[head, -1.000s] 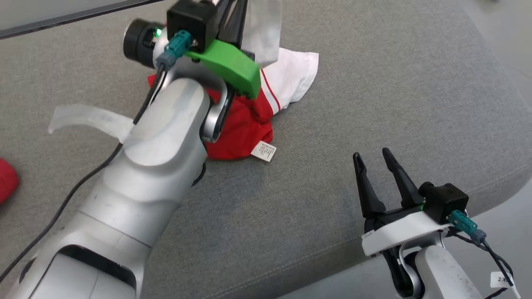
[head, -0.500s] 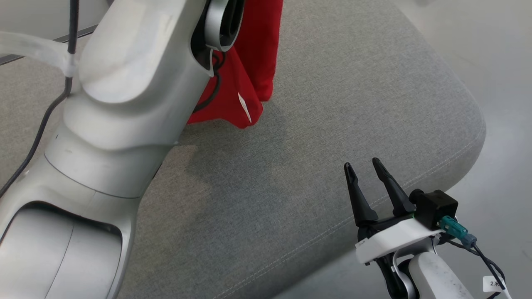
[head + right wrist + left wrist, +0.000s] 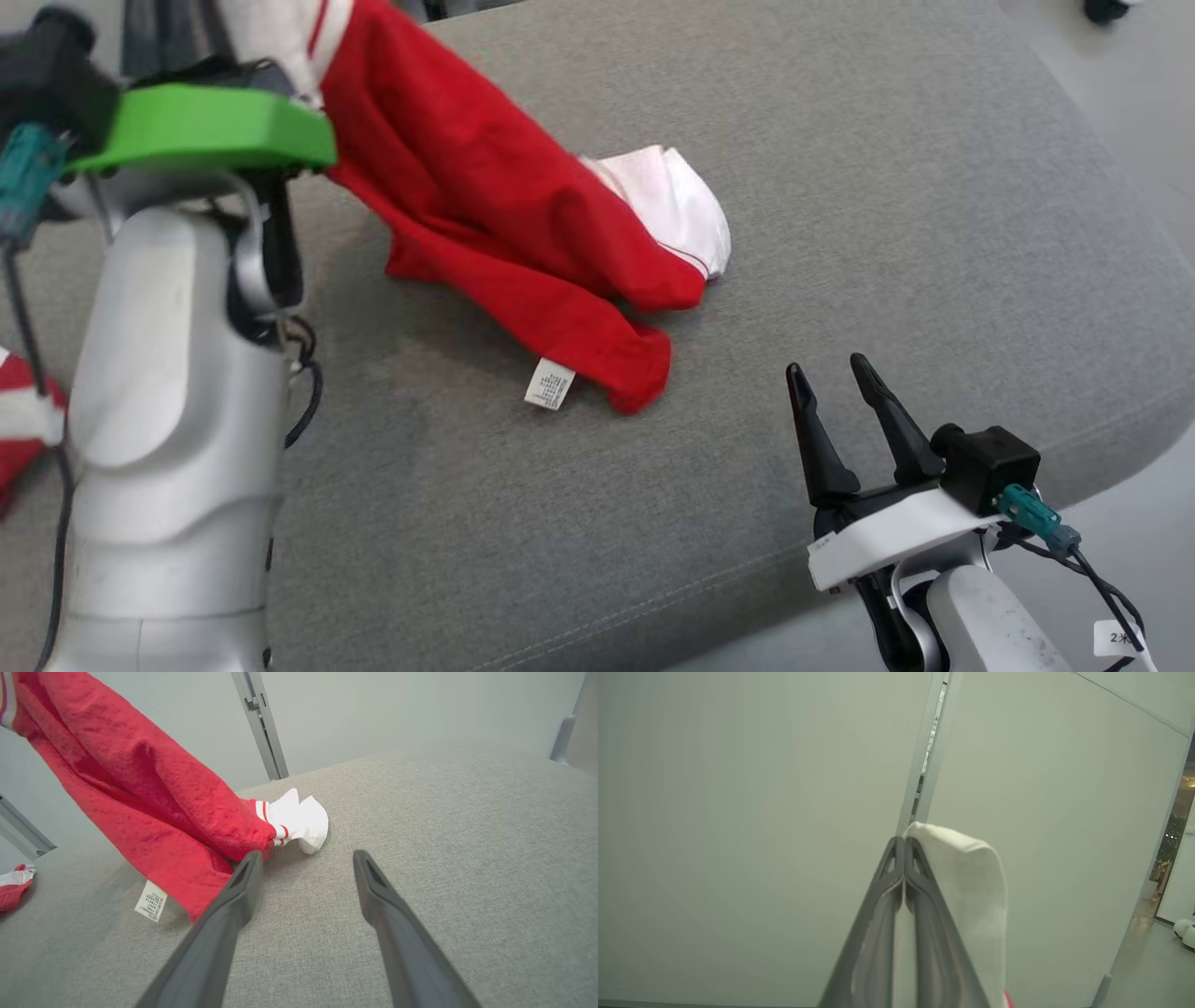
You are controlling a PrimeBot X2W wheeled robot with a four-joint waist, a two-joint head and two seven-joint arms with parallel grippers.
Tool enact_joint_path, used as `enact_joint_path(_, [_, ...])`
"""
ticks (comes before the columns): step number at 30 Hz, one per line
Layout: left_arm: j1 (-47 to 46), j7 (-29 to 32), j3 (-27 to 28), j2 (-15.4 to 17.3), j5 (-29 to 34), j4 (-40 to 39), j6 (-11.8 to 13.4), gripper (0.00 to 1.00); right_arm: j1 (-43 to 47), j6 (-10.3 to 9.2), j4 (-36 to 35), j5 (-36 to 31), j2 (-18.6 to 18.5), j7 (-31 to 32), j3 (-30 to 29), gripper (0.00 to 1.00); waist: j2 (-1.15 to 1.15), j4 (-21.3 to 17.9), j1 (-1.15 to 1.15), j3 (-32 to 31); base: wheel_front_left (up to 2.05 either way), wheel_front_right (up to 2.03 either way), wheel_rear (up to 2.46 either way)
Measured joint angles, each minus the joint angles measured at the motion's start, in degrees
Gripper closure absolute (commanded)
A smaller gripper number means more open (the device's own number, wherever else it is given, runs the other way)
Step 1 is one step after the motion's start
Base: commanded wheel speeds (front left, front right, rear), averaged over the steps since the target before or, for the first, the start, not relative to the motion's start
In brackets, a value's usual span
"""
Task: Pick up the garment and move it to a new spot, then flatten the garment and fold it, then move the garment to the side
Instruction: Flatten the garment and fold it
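The red-and-white cotton garment (image 3: 504, 224) has settled onto the grey fabric cushion (image 3: 840, 187), slung from the clamped left claw (image 3: 904, 841) (white cloth pinched), slanting toward the open, empty right claw (image 3: 826, 373).

Cut off at the top edge: upper end of red-and-white cloth garment (image 3: 485, 205). Too small to read: print on its white rectangular label (image 3: 550, 385).

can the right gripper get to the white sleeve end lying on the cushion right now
Probably yes. The right gripper is open, and bare grey cushion lies between its fingers and the white sleeve end of the garment; nothing stands in between.
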Motion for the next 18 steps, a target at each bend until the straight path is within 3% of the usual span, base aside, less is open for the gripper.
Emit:
enact_joint_path(8, [16.6, 0.0, 17.2, -0.8, 6.8, -12.7, -7.8, 1.00, 0.3, 0.00, 1.1, -0.5, 0.0, 0.0, -0.4, 0.00, 0.00, 4.8, 0.00, -0.3, 0.00, 0.00, 0.00])
enact_joint_path(14, [23.8, 0.0, 20.9, -1.5, 9.1, -15.7, -11.2, 1.00, 0.6, 0.00, 3.0, -0.6, 0.0, 0.0, -0.2, 0.00, 0.00, 7.2, 0.00, -1.1, 0.00, 0.00, 0.00])
enact_joint_path(15, [24.7, 0.0, 20.8, -1.5, 9.1, -15.7, -11.4, 0.85, 0.6, 0.00, 3.2, -0.6, 0.0, 0.0, -0.2, 0.00, 0.00, 7.6, 0.00, -1.2, 0.00, 0.00, 0.00])
enact_joint_path(16, [25.5, 0.0, 20.6, -1.5, 9.0, -15.6, -11.6, 0.63, 0.6, 0.00, 3.5, -0.6, 0.0, 0.0, 0.0, 0.00, 0.00, 7.9, 0.00, -1.3, 0.00, 0.00, 0.00])
enact_joint_path(17, [26.2, 0.0, 20.4, -1.5, 9.0, -15.6, -11.6, 0.16, 0.5, 0.00, 4.0, -0.6, 0.0, 0.0, 0.4, 0.00, 0.00, 8.2, 0.00, -1.4, 0.00, 0.00, 0.00])
enact_joint_path(18, [26.8, 0.0, 20.2, -1.5, 9.0, -15.7, -11.6, 0.00, 0.5, 0.00, 4.5, -0.5, 0.0, 0.0, 1.0, 0.00, 0.00, 8.5, 0.00, -1.5, 0.00, 0.00, 0.00])
